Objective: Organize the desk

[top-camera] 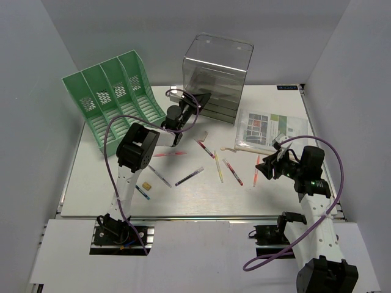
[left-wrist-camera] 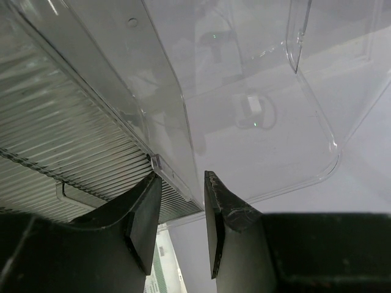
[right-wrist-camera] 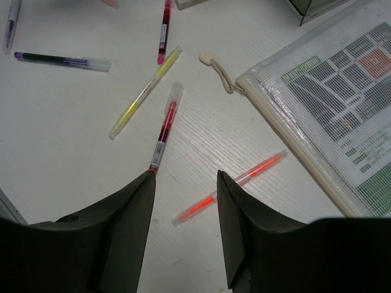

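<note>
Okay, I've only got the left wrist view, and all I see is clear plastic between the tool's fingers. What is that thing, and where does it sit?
Observer: It is a clear drawer box standing at the back of the desk, just right of a green file rack.
Operator: What is loose on the desk?
Observer: Pens lie scattered mid-desk, among them a yellow highlighter.
Operator: And the right arm?
Observer: The right tool hovers open above a red pen, holding nothing.
</note>
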